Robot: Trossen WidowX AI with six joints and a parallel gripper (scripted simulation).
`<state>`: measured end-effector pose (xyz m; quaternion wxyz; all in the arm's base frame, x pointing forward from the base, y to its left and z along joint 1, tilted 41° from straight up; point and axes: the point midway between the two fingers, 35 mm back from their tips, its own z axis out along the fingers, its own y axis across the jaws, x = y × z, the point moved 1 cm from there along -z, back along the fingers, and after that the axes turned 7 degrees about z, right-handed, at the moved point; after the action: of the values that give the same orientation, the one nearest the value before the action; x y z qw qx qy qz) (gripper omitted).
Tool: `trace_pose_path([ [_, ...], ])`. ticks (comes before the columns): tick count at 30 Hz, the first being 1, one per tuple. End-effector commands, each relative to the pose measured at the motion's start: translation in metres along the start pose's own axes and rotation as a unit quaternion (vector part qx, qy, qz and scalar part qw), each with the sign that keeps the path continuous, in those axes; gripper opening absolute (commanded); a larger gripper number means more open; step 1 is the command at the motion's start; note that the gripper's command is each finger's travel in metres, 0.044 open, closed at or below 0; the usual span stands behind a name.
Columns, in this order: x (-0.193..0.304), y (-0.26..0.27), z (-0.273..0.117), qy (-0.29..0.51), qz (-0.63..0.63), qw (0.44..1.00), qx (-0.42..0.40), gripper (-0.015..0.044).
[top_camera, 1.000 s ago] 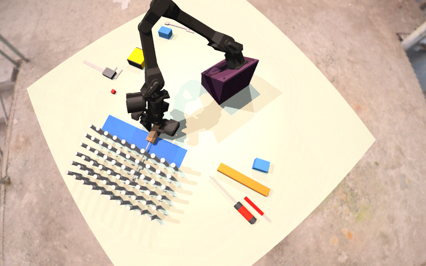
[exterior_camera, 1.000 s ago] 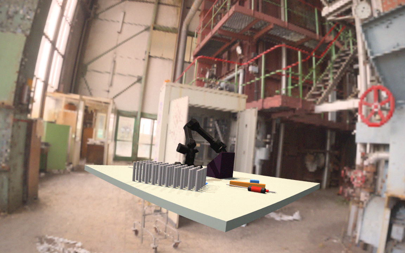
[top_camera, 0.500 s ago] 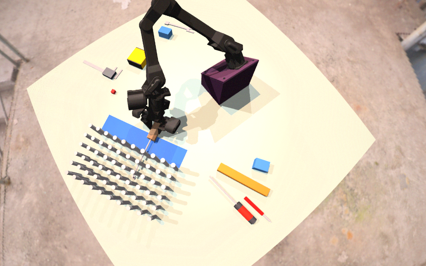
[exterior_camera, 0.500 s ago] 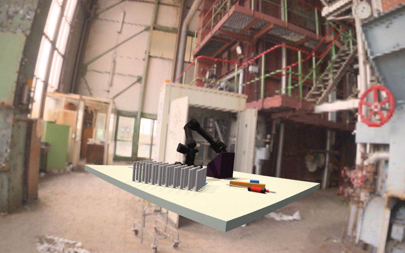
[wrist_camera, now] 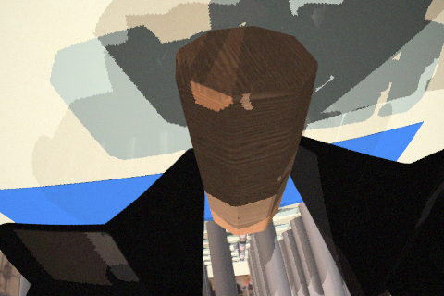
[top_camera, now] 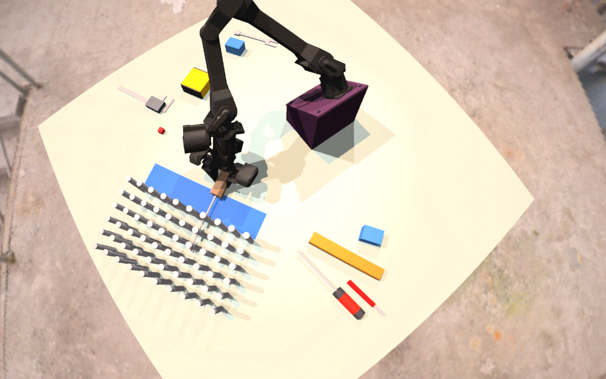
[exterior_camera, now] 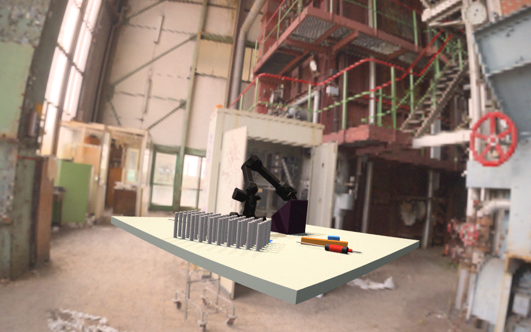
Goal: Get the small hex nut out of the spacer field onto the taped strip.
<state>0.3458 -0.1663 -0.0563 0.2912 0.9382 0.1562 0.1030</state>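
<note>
My gripper [top_camera: 222, 177] [wrist_camera: 240, 151] is shut on the wooden handle [top_camera: 219, 186] [wrist_camera: 245, 143] of a thin metal tool, above the blue taped strip [top_camera: 173, 181] [wrist_camera: 92, 199]. The tool's shaft [top_camera: 212, 207] slants from the handle over the strip and in between the spacers [top_camera: 175, 201] [exterior_camera: 239, 235] [wrist_camera: 222, 259]. Its far end lies several rows deep; its exact shape and whether it touches a spacer cannot be made out. The spacers appear upright. I cannot make out the hex nut in any view. Spacers hide the handle in the exterior view.
An orange bar [top_camera: 346, 256] [exterior_camera: 324, 240], a blue block [top_camera: 371, 235] and a red-and-black screwdriver [top_camera: 348, 302] [exterior_camera: 336, 248] lie right of the spacers. A yellow block [top_camera: 195, 81], a grey forked tool [top_camera: 155, 103] and a small red cube [top_camera: 161, 130] lie beyond the strip. The purple base [top_camera: 333, 117] carries the arm.
</note>
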Motion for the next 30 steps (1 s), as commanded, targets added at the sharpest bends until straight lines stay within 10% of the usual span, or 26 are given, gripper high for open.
trace_pose_path([
  [1, -0.004, 0.001, -0.002, 0.000, -0.002, 1.000, 0.000, 0.0000],
  [30, -0.021, 0.003, -0.010, -0.001, -0.002, 1.000, 0.000, 0.0000],
])
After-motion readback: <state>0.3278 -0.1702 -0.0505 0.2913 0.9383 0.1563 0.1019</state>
